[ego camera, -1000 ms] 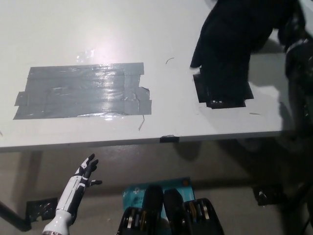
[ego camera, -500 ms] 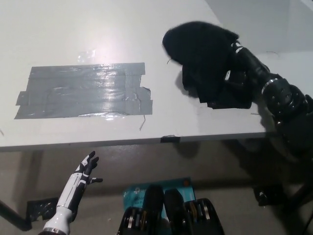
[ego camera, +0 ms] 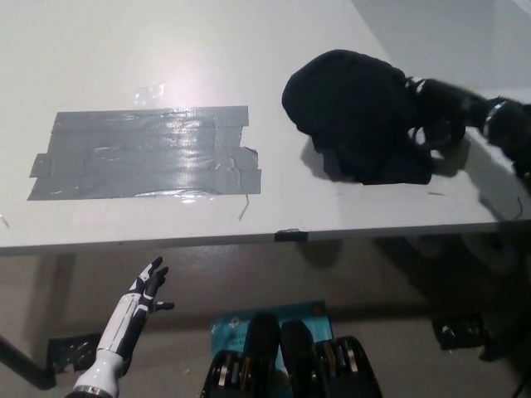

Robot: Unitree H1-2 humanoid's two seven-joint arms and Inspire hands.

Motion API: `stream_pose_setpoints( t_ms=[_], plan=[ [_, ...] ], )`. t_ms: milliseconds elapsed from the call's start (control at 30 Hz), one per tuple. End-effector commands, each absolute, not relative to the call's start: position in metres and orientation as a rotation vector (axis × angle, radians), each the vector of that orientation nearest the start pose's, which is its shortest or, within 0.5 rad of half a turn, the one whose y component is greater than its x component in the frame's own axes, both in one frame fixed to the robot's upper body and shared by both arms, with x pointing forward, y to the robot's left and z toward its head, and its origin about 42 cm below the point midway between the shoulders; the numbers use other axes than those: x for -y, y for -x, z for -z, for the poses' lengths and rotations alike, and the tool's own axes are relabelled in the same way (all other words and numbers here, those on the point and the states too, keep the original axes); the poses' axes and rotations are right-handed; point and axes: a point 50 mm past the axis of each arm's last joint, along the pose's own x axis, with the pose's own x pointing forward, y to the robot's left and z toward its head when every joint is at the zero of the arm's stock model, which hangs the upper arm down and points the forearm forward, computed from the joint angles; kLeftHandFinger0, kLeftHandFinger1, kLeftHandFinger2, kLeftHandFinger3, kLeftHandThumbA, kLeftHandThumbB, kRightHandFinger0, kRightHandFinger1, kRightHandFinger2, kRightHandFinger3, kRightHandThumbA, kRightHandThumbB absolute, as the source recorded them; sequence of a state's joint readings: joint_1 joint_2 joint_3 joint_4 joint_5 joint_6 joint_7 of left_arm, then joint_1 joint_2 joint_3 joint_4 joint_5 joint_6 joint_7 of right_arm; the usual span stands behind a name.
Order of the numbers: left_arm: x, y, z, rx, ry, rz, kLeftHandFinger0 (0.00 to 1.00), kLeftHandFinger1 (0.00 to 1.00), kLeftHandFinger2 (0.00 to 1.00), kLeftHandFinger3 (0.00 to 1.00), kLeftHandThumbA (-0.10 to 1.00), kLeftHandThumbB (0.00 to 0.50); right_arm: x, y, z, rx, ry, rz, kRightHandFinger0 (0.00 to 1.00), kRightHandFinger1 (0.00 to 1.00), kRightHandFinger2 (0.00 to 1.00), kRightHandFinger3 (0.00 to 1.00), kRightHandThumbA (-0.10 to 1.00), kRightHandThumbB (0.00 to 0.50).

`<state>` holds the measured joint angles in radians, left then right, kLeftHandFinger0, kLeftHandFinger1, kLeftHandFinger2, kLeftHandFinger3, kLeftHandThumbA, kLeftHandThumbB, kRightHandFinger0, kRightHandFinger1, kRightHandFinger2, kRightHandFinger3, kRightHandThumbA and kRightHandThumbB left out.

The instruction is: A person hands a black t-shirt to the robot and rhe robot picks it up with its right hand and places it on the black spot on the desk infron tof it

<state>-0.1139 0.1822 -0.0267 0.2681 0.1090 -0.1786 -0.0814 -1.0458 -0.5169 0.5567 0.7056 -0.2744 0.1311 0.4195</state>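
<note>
One black t-shirt (ego camera: 358,116) heaped on desk (ego camera: 249,66), right hand (ego camera: 436,116) beside — grip unclear, left hand (ego camera: 147,286) fingers spread.

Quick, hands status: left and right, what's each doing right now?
Left hand: open, holding nothing, below the desk edge.
Right hand: at the black t-shirt on the desk; grip cannot be told.

The t-shirt (ego camera: 357,124) lay bunched on the desk (ego camera: 249,50), well to the right of the tape patch (ego camera: 145,155). The right robot hand (ego camera: 431,112) touched its right side. The left robot hand (ego camera: 145,290) was below the desk's front edge, under the tape patch.
</note>
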Motion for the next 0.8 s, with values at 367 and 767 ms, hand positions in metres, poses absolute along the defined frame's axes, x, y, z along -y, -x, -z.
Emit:
stream_pose_setpoints(
  t_ms=[367, 767],
  plan=[
    [-0.262, -0.340, -0.096, 0.076, -0.346, 0.148, 0.74, 1.00, 1.00, 1.00, 1.00, 0.497, 0.306, -0.365, -0.575, 0.829, 0.640, -0.330, 1.00, 1.00, 1.00, 1.00, 0.76, 0.408],
    [-0.257, -0.332, -0.088, 0.069, -0.331, 0.166, 0.74, 1.00, 1.00, 1.00, 1.00, 0.500, 0.252, -0.234, -0.402, 0.919, 0.314, -0.389, 1.00, 1.00, 1.00, 1.00, 0.72, 0.315]
  ],
)
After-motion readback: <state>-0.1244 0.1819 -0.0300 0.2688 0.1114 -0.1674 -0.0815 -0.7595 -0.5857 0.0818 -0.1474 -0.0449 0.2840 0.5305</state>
